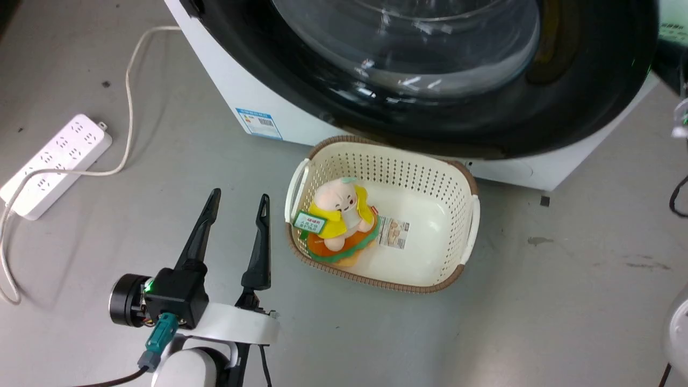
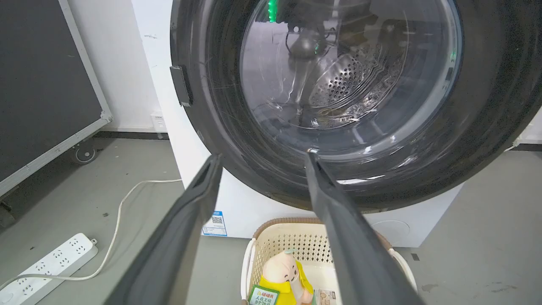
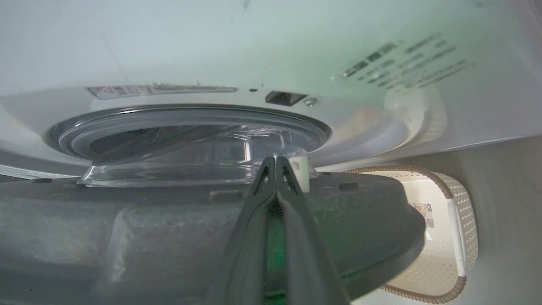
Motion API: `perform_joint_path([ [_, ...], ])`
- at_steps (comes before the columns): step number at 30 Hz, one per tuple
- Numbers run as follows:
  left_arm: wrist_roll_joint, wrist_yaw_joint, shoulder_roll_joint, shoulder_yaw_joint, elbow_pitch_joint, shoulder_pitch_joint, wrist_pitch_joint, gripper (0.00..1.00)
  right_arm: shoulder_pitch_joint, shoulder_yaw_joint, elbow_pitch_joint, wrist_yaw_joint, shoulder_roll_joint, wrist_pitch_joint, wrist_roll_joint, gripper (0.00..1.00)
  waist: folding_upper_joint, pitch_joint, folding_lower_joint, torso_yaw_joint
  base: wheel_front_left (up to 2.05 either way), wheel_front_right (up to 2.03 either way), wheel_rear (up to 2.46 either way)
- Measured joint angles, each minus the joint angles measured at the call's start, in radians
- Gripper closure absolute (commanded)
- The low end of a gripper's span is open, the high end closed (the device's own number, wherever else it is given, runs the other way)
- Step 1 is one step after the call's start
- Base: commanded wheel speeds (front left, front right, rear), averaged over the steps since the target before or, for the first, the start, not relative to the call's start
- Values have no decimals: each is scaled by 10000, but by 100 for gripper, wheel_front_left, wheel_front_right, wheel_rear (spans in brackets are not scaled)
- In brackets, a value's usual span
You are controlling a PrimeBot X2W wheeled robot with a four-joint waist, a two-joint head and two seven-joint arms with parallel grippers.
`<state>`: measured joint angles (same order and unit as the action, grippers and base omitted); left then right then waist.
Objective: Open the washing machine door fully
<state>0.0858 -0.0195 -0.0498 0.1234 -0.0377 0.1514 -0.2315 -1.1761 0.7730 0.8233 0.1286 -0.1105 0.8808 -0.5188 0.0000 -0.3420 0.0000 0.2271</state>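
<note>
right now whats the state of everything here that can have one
washing machine door, ajar, not fully open
left pincer, open, empty
right pincer, shut, tips at the door's inner side
laundry basket, upright on floor, plush toy inside
power strip, flat on floor, sockets look empty

You could see a blue sticker (image 1: 259, 123) low on the front of the washing machine (image 1: 239, 86), with a code and tiny print too small to read. The soft toy (image 1: 338, 207) in the basket (image 1: 468, 226) wore a green tag (image 1: 310, 223) with white Chinese writing, and the words on a paper label (image 1: 393, 233) on the basket's floor were too small. From the right wrist, grey lines of print (image 3: 406, 59) and a long sticker (image 3: 161, 90) on the machine's front were blurred.
</note>
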Motion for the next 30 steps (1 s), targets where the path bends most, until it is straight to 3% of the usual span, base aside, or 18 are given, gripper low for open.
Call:
perform_joint_path([
  [9, -27, -10, 0, 15, 127, -198, -174, 0, 730, 775, -242, 2, 322, 1551, -468, 100, 0, 691, -1, 4, 0, 0, 0],
  [14, -50, -15, 0, 12, 270, -527, -247, 0, 1312, 665, -290, 6, 506, 2293, -876, 100, 0, 1167, -1, -13, 0, 0, 0],
  [19, -138, -46, 0, -8, 393, -880, -249, 0, 2173, -174, -42, 6, 508, 2443, -1776, 100, 0, 1690, -2, -65, 0, 0, 0],
  [30, -213, -113, 0, 19, 581, -1576, -249, 0, 4145, -3285, 111, 10, 525, 2426, -4943, 100, 0, 2641, -2, -141, 0, 0, 0],
])
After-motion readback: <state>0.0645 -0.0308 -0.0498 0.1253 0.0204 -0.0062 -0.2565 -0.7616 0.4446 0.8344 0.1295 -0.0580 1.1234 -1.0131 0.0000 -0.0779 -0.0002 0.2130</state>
